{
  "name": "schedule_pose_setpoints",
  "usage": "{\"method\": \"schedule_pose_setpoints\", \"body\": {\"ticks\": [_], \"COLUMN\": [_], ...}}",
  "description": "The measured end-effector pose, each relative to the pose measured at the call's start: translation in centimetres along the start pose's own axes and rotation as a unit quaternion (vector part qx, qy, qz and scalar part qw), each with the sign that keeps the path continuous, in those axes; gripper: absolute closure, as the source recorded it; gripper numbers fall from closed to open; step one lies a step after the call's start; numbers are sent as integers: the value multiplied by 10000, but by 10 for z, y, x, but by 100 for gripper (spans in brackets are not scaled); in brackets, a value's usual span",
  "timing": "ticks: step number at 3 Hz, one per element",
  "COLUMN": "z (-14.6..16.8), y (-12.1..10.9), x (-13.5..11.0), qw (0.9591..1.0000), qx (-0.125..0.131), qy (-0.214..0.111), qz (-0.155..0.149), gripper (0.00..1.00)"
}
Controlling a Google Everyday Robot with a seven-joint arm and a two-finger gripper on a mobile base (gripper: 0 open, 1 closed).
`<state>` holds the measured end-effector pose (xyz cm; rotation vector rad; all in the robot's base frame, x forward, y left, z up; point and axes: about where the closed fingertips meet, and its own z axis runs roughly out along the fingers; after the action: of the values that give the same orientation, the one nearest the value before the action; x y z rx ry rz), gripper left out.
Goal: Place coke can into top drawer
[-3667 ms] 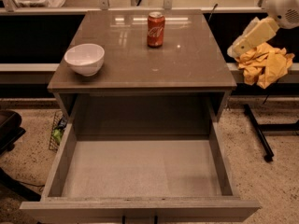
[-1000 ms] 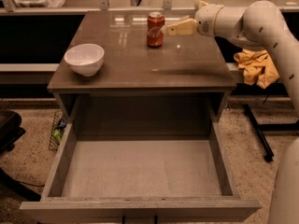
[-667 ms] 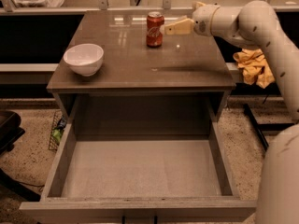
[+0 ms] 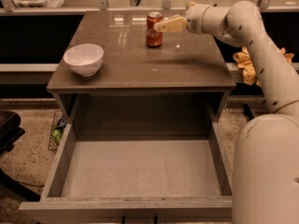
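Observation:
The red coke can (image 4: pixel 153 30) stands upright on the cabinet top (image 4: pixel 140 64), toward the back centre. My gripper (image 4: pixel 161 26) reaches in from the right at the height of the can's upper part, its fingertips right beside the can's right side. The top drawer (image 4: pixel 140 171) is pulled fully out below the cabinet top, grey wood-grain walls, pale floor, nothing inside it.
A white bowl (image 4: pixel 84 59) sits on the left of the cabinet top. A yellow cloth (image 4: pixel 247 62) lies at the right behind my arm. A dark chair edge (image 4: pixel 7 129) shows at the lower left. A shelf rail runs along the back.
My arm has swung in from the far right and moved leftward until the gripper reaches the can's right side. The can, bowl and drawer have not moved.

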<state>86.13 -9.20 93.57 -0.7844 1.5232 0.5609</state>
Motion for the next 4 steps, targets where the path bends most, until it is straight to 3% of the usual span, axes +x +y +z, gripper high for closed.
{"method": "schedule_pose_setpoints", "body": {"ticks": [2, 4], "z": [29, 52], "y": [12, 24], "x": [14, 22], "qw": [9992, 9977], "qx": [-186, -359], "qy": [-58, -135], "qz": [354, 557], "gripper": [0, 41]}}
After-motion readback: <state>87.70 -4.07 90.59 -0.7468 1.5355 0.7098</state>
